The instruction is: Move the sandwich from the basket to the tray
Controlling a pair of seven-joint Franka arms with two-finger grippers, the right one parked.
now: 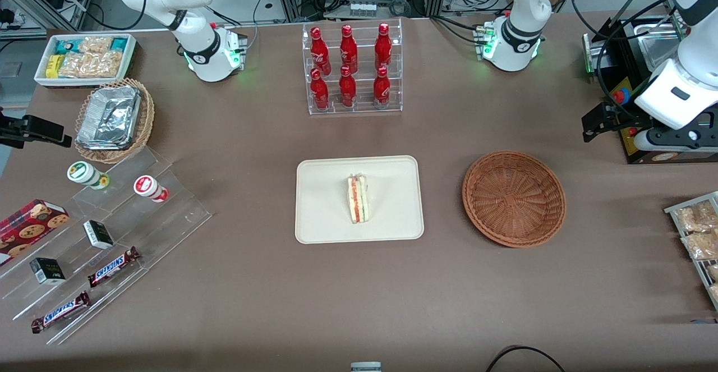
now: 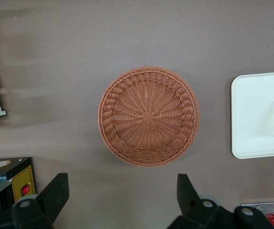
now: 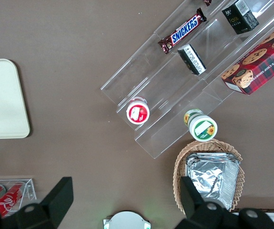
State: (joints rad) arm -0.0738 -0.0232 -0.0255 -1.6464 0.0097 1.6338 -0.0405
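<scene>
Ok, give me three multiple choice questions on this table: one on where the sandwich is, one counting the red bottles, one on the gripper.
1. Where is the sandwich?
A. in the basket
B. on the tray
C. on the bare table

2. How many red bottles stand in the clear rack?
A. four
B. six
C. eight

3. What state is the gripper in?
A. open and empty
B. shut on the sandwich
C. shut on a bottle

Answers:
1 B, it lies on the tray, while the basket is empty.
2 B, two rows of three.
3 A, its fingers are spread above the table, beside the basket, holding nothing.
</scene>
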